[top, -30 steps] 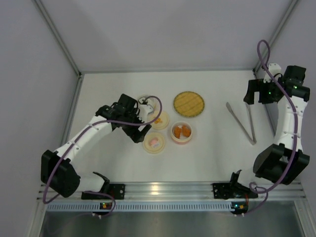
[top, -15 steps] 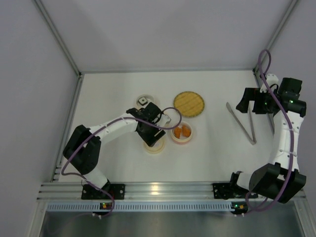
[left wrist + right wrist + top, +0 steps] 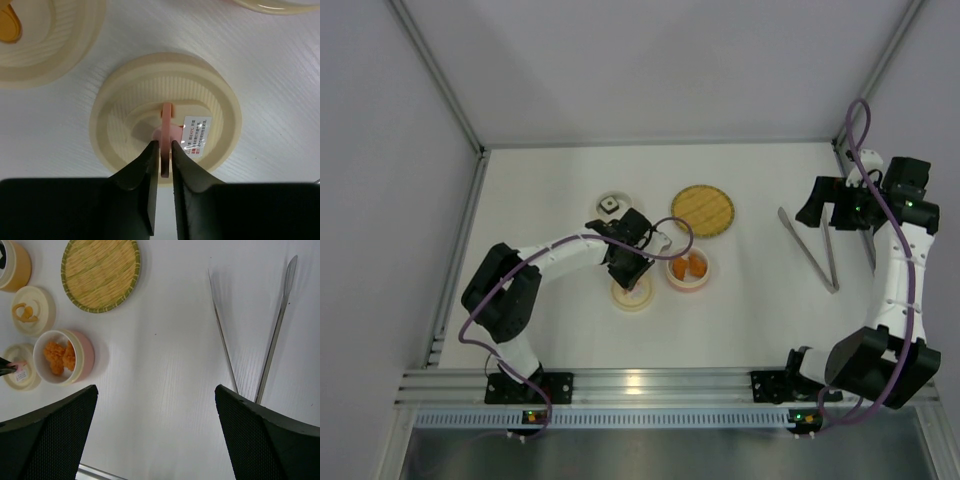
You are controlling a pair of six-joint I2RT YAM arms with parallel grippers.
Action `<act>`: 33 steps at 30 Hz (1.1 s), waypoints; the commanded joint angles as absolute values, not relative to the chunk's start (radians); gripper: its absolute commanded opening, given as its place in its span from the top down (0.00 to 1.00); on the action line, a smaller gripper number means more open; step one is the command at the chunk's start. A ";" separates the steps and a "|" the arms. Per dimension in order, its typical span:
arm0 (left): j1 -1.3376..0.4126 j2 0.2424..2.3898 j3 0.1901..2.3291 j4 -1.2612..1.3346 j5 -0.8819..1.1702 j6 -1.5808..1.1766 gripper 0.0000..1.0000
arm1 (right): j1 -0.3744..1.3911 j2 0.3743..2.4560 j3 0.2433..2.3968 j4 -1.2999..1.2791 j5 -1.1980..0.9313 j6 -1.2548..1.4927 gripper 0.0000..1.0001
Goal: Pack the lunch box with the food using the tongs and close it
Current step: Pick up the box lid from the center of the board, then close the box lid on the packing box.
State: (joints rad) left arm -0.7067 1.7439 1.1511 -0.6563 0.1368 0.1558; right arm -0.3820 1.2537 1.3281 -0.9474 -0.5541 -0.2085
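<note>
My left gripper is shut on the upright pink tab of a cream round lid, which rests on the table. From above, the left gripper is over that lid, just left of the lunch box's pink bowl. The bowl holds orange chunks of food. A tiny white-and-dark cube sits in a small cup. The grey tongs lie on the table at the right, also visible as tongs. My right gripper hangs open and empty above the table, near the tongs.
A woven round plate lies behind the pink bowl. A second cream lid with an orange mark lies beside the gripped one. The enclosure's walls and metal posts bound the table; a metal rail runs along the near edge.
My left arm swung right and down onto the cream lid, and its jaws closed on the pink tab. The right arm shifted slightly and stayed open.
</note>
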 commanded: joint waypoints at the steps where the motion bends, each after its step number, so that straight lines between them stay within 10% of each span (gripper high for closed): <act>1: -0.710 1.743 1.183 -0.655 0.181 0.164 0.81 | -0.374 1.259 1.324 -0.907 -0.584 -0.202 0.01; 6: -0.710 1.710 1.264 -0.781 0.215 0.158 1.00 | -0.374 1.259 1.313 -0.902 -0.589 -0.202 0.01; 33: -0.811 2.049 1.956 -1.072 0.179 0.153 1.00 | -0.377 1.255 1.244 -0.880 -0.578 -0.140 0.01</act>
State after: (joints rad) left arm -0.8181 2.0602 1.8870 -1.0561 0.1684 0.1768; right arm -0.3824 1.2579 1.2263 -0.9215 -0.5449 -0.1596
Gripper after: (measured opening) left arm 0.103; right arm 0.993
